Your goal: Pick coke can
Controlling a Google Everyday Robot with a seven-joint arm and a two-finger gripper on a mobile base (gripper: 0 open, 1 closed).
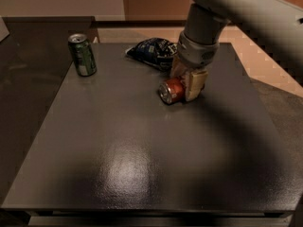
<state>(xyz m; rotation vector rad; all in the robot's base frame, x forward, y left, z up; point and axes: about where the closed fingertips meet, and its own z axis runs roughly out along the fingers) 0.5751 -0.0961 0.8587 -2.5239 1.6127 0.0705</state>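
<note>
The coke can (170, 91) is red with a silver end. It lies on its side on the dark table (132, 164), right of centre towards the back, with its end facing me. My gripper (183, 85) comes down from the upper right and sits over the can's far end. One tan finger (194, 84) is at the can's right side. The other finger (177, 68) is behind the can, partly hidden. The fingers are closing on the can, which rests on the table.
A dark green soda can (83, 55) stands upright at the back left. A dark blue snack bag (152, 51) lies just behind the gripper. The table's right edge borders a tan floor (265, 56).
</note>
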